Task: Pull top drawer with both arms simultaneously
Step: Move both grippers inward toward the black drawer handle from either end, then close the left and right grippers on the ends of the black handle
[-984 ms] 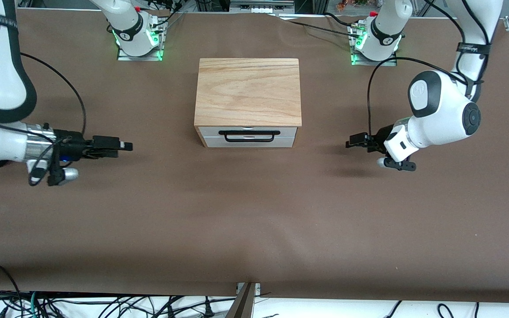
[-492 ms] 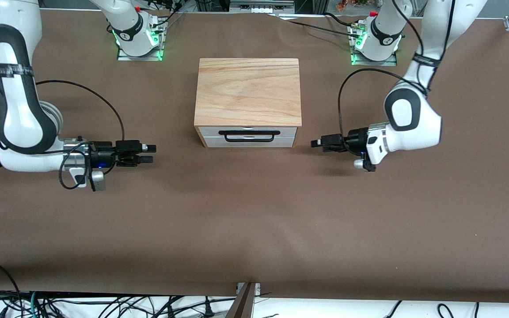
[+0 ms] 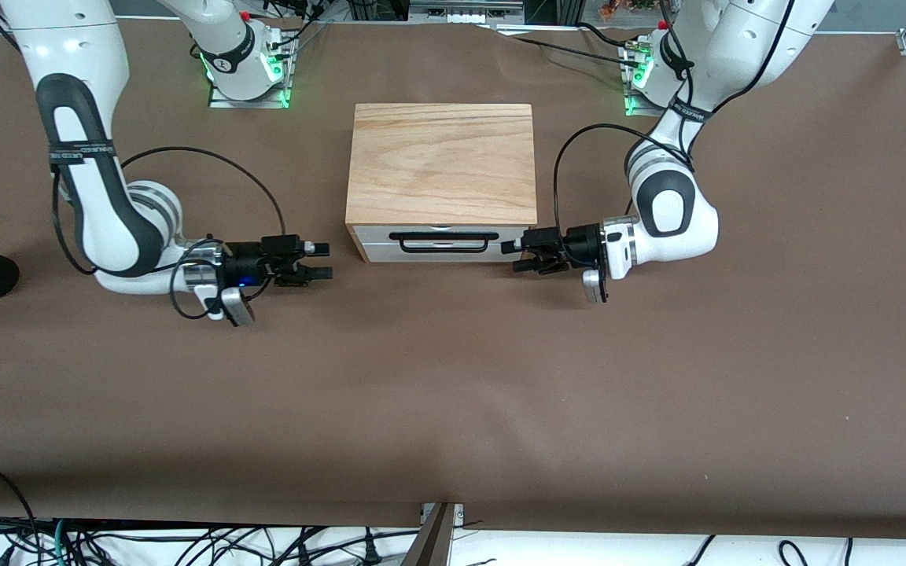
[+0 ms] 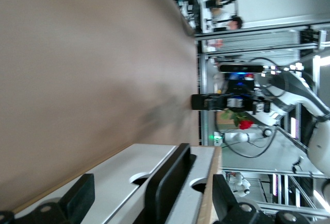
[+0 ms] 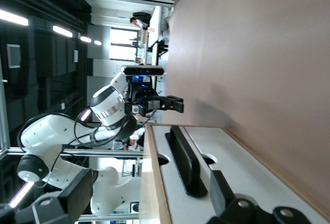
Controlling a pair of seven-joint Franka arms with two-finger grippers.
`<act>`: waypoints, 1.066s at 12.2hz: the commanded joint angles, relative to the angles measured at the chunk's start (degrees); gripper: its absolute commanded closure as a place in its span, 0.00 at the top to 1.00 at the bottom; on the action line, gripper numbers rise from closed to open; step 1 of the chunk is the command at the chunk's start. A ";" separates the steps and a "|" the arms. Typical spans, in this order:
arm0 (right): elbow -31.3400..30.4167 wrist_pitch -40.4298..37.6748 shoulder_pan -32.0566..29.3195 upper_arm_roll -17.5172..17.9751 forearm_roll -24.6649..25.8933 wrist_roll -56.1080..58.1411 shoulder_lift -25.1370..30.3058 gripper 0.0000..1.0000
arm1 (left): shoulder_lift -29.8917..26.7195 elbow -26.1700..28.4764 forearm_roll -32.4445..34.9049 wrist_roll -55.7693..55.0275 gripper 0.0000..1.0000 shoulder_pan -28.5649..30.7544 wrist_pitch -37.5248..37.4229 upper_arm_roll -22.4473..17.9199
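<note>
Both arms had swept inward since half a second earlier, closing on the cabinet (image 3: 442,182) from its two ends. It sat mid-bench toward the robots' bases, and the top drawer (image 3: 442,235) looked fully shut, its white-grey panel flush under the oak top, the black bar handle (image 3: 443,241) untouched. The left end effector (image 3: 517,257) hovered well above the bench just beside the drawer front's corner at the left arm's end, fingers parted and holding nothing; in the left wrist view the handle (image 4: 167,183) lay between those spread fingers (image 4: 80,195) but not yet within them. The right end effector (image 3: 319,261) hung over the bench a little farther out from the cabinet's other corner, also open and empty. So this was the approach step, with no grasp and no pull begun. By my reading, the next move called for each end effector to slide in along the drawer front until its fingers straddled an end of the bar, close together, then draw toward the front camera in step so the drawer would not skew.
</note>
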State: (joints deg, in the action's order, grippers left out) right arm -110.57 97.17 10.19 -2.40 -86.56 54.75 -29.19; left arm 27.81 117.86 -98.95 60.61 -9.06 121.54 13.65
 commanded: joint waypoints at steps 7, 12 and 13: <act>-5.71 -0.04 7.21 -0.24 -16.53 21.62 -5.70 1.00 | 10.59 -3.34 -11.97 19.54 1.00 1.06 -7.63 5.68; -5.45 -1.19 10.98 -0.24 -22.76 22.95 -7.20 1.00 | 12.53 -3.25 -11.44 24.11 0.98 2.38 -13.51 5.68; -5.36 -0.93 11.34 -0.24 -23.39 22.95 -7.37 1.00 | 12.97 -3.25 -11.26 25.77 0.95 2.38 -14.04 5.68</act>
State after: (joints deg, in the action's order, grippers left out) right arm -115.75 96.33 20.24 -2.35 -107.81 76.75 -36.54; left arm 38.74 115.42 -109.33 81.49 -6.91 108.88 17.88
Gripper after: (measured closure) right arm 0.000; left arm 0.013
